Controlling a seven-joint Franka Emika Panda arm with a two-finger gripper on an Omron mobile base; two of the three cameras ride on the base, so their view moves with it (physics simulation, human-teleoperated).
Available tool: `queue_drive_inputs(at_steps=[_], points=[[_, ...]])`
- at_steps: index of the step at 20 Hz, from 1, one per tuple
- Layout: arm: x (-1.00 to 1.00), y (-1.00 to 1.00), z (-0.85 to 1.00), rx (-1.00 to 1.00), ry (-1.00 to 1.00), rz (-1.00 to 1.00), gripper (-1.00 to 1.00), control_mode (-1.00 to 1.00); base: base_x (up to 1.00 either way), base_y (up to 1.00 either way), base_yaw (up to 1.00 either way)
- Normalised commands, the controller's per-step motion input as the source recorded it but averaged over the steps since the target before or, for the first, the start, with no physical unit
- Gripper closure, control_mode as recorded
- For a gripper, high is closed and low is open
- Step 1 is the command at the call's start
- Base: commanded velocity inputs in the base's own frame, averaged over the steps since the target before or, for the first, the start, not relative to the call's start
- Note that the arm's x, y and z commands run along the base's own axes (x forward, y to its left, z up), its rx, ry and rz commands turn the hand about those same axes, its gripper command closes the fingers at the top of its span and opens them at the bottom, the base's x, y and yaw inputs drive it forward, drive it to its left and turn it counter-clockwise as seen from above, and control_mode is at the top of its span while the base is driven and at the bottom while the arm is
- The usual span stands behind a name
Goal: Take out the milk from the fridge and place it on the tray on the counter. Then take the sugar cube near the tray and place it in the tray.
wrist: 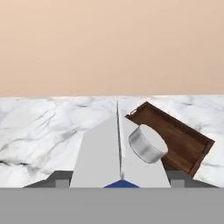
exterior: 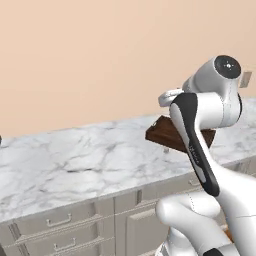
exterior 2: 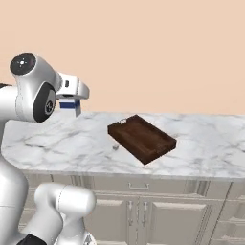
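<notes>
So the gripper (exterior 2: 71, 106) is clamped on the milk (wrist: 119, 153), carried high above the counter (exterior 2: 201, 143). Probably so it clears the tray (exterior 2: 143, 139) rim.

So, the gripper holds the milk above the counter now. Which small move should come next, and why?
Probably carry the milk sideways over the tray. The gripper holds it above bare counter, beside the tray, which holds nothing yet.

The tray (exterior 2: 142, 138) lies on the counter (exterior 2: 206, 148), the sugar cube (exterior 2: 115, 147) just beside it.
</notes>
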Motion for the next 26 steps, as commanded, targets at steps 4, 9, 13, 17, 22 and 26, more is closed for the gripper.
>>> queue_drive_inputs(at_steps=[4,9,13,17,22,26], points=[[0.0,0.0,0.0,0.0,0.0,0.0,1.0,1.0,0.3,-1.0,0.48],[0.0,0.0,0.0,0.0,0.0,0.0,1.0,1.0,0.05,-1.0,0.38],[0.0,0.0,0.0,0.0,0.0,0.0,1.0,1.0,0.53,-0.83,0.23],[0.0,0.0,0.0,0.0,0.0,0.0,1.0,1.0,1.0,0.41,-0.06],[0.0,0.0,0.0,0.0,0.0,0.0,1.0,1.0,1.0,1.0,-0.48],[0.0,0.0,0.0,0.0,0.0,0.0,1.0,1.0,0.89,0.45,-0.24]])
